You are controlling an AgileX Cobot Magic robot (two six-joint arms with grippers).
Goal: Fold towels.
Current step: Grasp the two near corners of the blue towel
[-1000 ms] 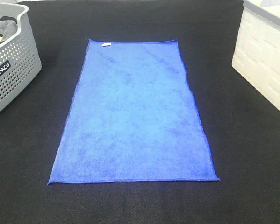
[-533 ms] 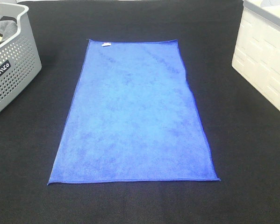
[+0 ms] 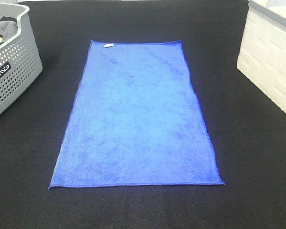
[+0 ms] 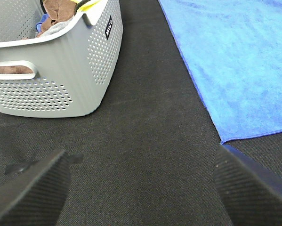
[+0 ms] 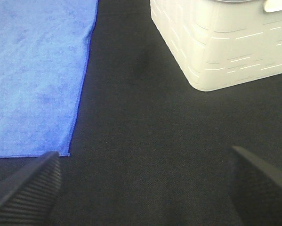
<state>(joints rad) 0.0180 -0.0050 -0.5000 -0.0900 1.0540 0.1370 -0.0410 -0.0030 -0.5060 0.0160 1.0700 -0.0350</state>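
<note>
A royal-blue fuzzy towel [image 3: 138,117] lies spread flat in the middle of the black table, its long side running front to back, with a small white tag [image 3: 108,46] at its far edge. It also shows in the left wrist view [image 4: 235,61] and in the right wrist view [image 5: 35,70]. Neither gripper shows in the exterior high view. My left gripper [image 4: 141,190] is open and empty above bare mat, off the towel's near left corner. My right gripper [image 5: 141,188] is open and empty above bare mat, off the towel's near right corner.
A grey perforated basket [image 3: 14,71] holding cloths stands at the far left and also shows in the left wrist view [image 4: 60,70]. A white bin [image 3: 271,62] stands at the far right and also shows in the right wrist view [image 5: 221,42]. Black mat [image 3: 143,210] covers the table.
</note>
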